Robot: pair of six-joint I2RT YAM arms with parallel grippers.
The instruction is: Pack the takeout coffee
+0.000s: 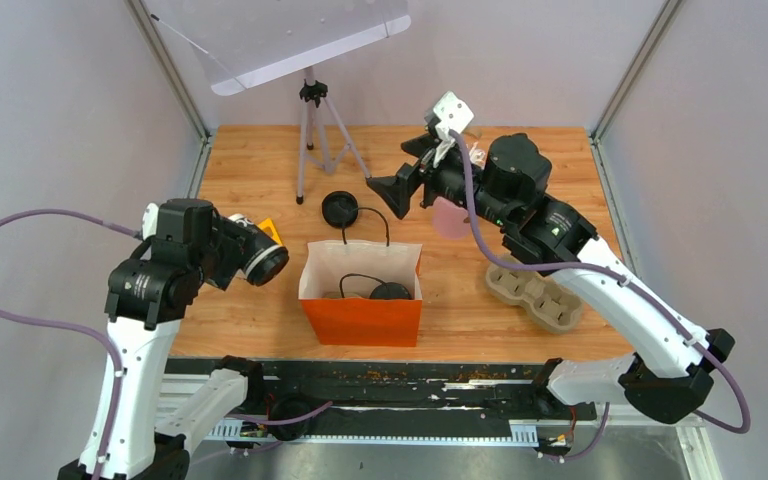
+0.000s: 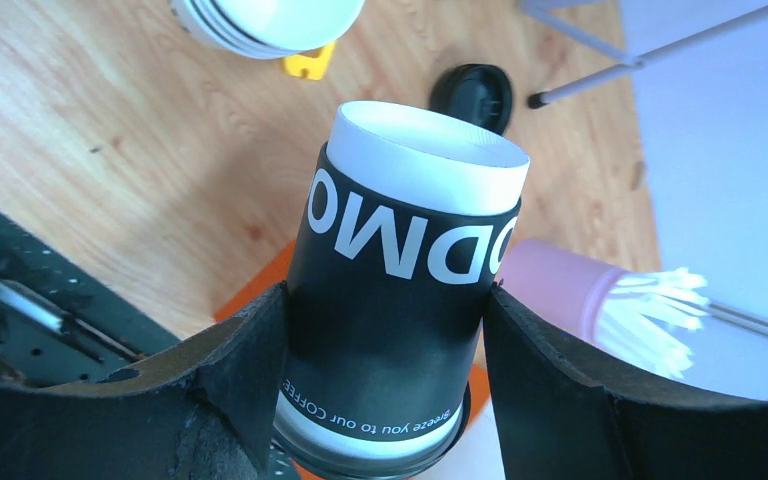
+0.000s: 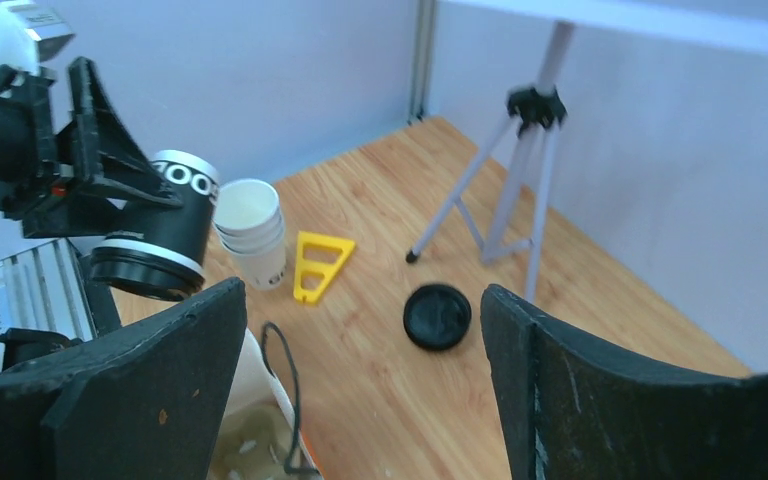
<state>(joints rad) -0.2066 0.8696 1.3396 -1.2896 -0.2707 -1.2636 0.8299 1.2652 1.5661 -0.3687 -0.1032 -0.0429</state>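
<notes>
Three big white letters, "DMO", run upside down across the black sleeve (image 2: pixel 390 330) of the cup (image 2: pixel 430 160) in my left wrist view. A small white line near its lidded end reads, also upside down, "…eeze you to our COFFEE". The start of both is lost round the curve.

My left gripper (image 2: pixel 385 300) pinches this cup across the sleeve, fingers (image 2: pixel 240 380) pressed on either side. It holds the cup in the air to the left of the bag (image 1: pixel 360 318). The cup's long axis is tilted and crosses my grip. Its black-lidded end is lower and nearer the bag, and its white base is higher and aimed away from the bag.

My right gripper (image 3: pixel 360 300) is spread wide with nothing in it, and hangs behind the bag. A black lid (image 1: pixel 390 291) shows inside the bag. A loose lid (image 3: pixel 438 316) lies flat on the table behind the bag. Left of the bag, beyond my held cup, a stack (image 3: pixel 252 232) of white cups stands mouth up.
</notes>
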